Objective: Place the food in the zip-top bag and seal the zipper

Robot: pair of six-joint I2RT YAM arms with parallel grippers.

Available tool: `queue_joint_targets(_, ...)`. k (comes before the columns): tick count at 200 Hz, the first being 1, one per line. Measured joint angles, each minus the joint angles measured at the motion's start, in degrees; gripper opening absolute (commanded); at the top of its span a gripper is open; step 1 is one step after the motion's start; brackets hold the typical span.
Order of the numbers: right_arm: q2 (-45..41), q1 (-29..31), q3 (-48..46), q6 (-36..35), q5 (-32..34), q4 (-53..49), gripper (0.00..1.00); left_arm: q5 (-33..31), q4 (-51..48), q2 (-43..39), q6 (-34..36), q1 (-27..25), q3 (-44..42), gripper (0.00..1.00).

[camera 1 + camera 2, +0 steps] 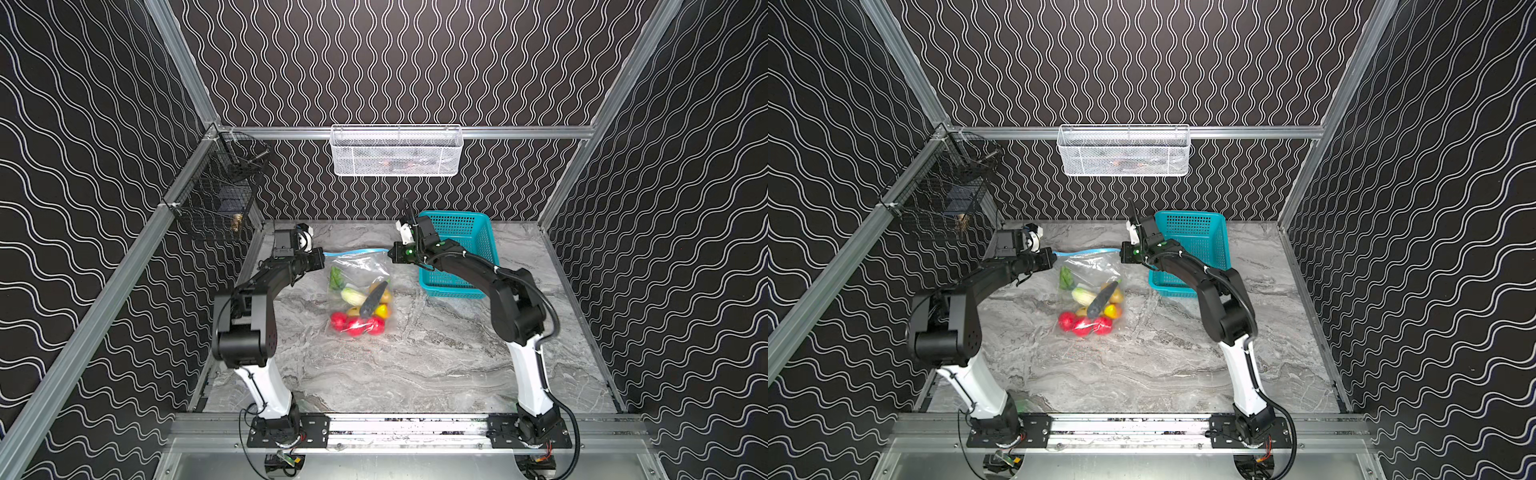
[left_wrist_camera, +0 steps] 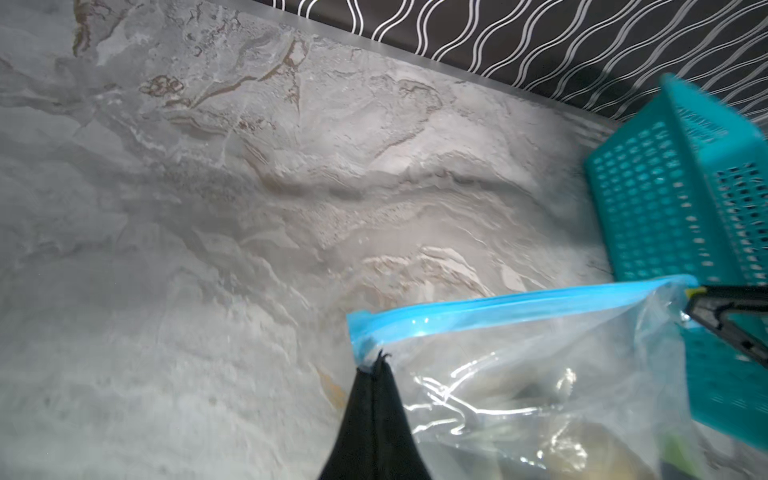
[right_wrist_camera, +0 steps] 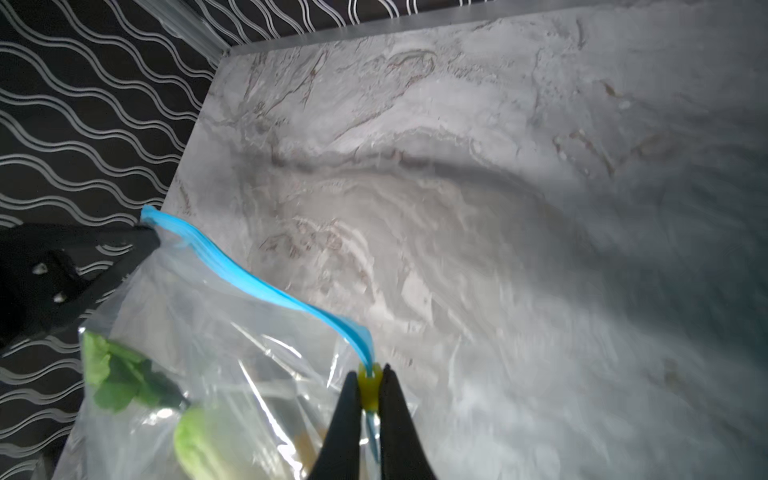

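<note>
1. The food is all inside the bag, which sits just beside the basket; no piece shows outside it.
2. The left gripper is clamped on the bag's corner under the zipper, at the end far from the basket.
3. The right gripper pinches the slider at the end nearest the basket.
4. The zipper's lips look pressed together, so it is probably sealed, though I cannot confirm it. Letting go would remain.
</note>
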Motion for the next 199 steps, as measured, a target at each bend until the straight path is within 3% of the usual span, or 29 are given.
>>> queue_joint_targets(18,4.7,-0.3,4.9,0.0,-0.5,-0.4,0.13,0.3,0.6,3.6,0.6,0.4,2.5,0.20)
queue_joint_targets(44,7.9,-0.9,7.3,1.1,-1.8,-0.1,0.47,0.8,1.0,6.3,1.0,1.0,3.8,0.51)
queue_joint_targets(69,8.2,-1.0,7.4,1.6,-2.8,0.4,0.65,1.7,1.4,7.4,1.0,1.2,4.7,0.80)
queue_joint_targets(79,8.2,-1.1,7.6,2.0,-3.1,1.1,0.71,2.0,1.9,7.5,0.9,1.6,4.8,0.98)
queue_joint_targets(85,8.1,-1.2,7.8,2.5,-3.1,1.2,0.83,2.2,2.0,7.5,0.8,1.8,4.9,0.99)
queue_joint_targets(95,8.0,-1.4,8.2,2.9,-3.4,1.2,0.88,2.2,2.1,7.4,-0.1,2.0,5.0,0.99)
queue_joint_targets(105,7.7,-1.5,8.5,2.9,-3.6,1.2,0.99,1.7,2.0,6.8,-0.2,2.2,4.9,0.99)
queue_joint_targets(144,1.8,-2.1,5.1,3.4,-4.4,2.5,0.99,-0.3,4.2,-0.3,0.1,2.2,1.9,0.99)
queue_joint_targets(199,-5.0,-2.4,0.6,3.3,-4.2,4.0,0.99,-0.6,2.6,-3.5,1.4,2.5,3.3,0.99)
